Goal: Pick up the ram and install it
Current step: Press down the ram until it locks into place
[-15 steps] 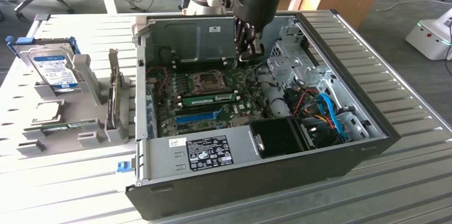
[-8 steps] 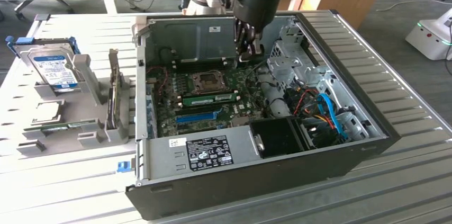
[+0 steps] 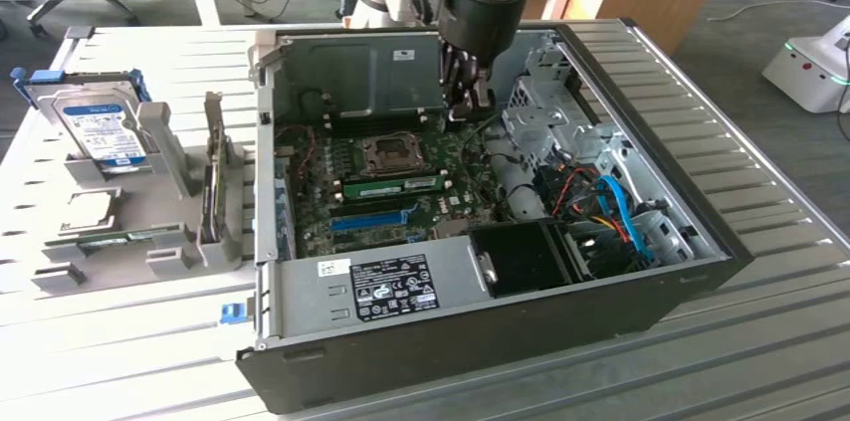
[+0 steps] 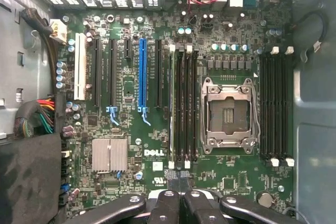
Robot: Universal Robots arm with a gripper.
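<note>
1. An open computer case [image 3: 492,272] is seen lying on its side on a slatted desk [image 3: 743,361], filling the centre of the exterior view.
2. The gripper [image 3: 465,103] is seen in the upper centre of the exterior view, lowered into the case above the motherboard [image 3: 398,192], with its fingers drawn fully together and nothing held between them.
3. In the wrist view the closed fingertips [image 4: 176,182] are seen at the lower centre of the frame, just beside the end of the memory slots.
4. The ram [image 3: 394,184] is seen in the exterior view as a green stick lying in a slot near the centre of the motherboard, just below the processor socket [image 3: 393,150] in the frame.
5. In the wrist view the ram [image 4: 171,103] is seen edge-on as a pale strip in the leftmost of the black slots, left of the processor socket [image 4: 228,114] at the frame's centre.
6. A long blue slot [image 4: 142,72] is seen left of the ram in the wrist view, well apart from the gripper.
7. On the desk at the exterior view's left, a hard drive [image 3: 100,127] is held upright in a grey stand [image 3: 146,157].
8. A second green stick [image 3: 113,240] is seen lying in a grey holder at the lower left of the exterior view.
</note>
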